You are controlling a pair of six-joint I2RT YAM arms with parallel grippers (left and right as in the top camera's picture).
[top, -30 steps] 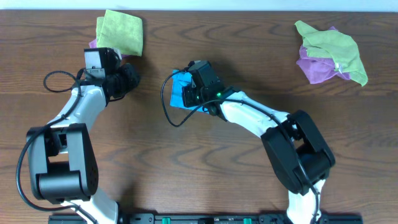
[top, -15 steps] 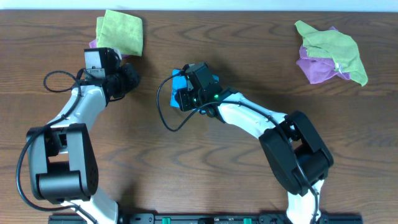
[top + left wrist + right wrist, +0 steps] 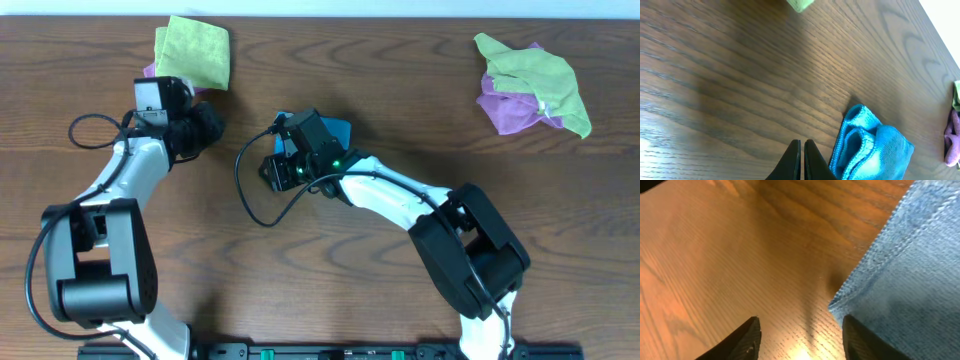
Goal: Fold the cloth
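The sky-blue cloth (image 3: 337, 130) lies in a folded bundle on the wooden table, mostly hidden under my right arm in the overhead view. In the left wrist view the cloth (image 3: 870, 150) shows rolled folds just right of my left gripper (image 3: 802, 152), which is shut and empty. My left gripper (image 3: 205, 128) sits left of the cloth, apart from it. My right gripper (image 3: 275, 168) stands open at the cloth's left side. In the right wrist view its right finger (image 3: 860, 337) hangs over the edge of the cloth (image 3: 910, 265), and only bare table lies between the fingers of the gripper (image 3: 802, 340).
A lime-green cloth (image 3: 192, 50) lies over a purple one at the back left, close behind my left arm. A heap of lime-green and purple cloths (image 3: 530, 85) sits at the back right. A black cable (image 3: 248, 190) loops off my right wrist.
My right gripper has opened, let go of the cloth and slid left and toward the front, off the bundle. The left arm has stayed still.
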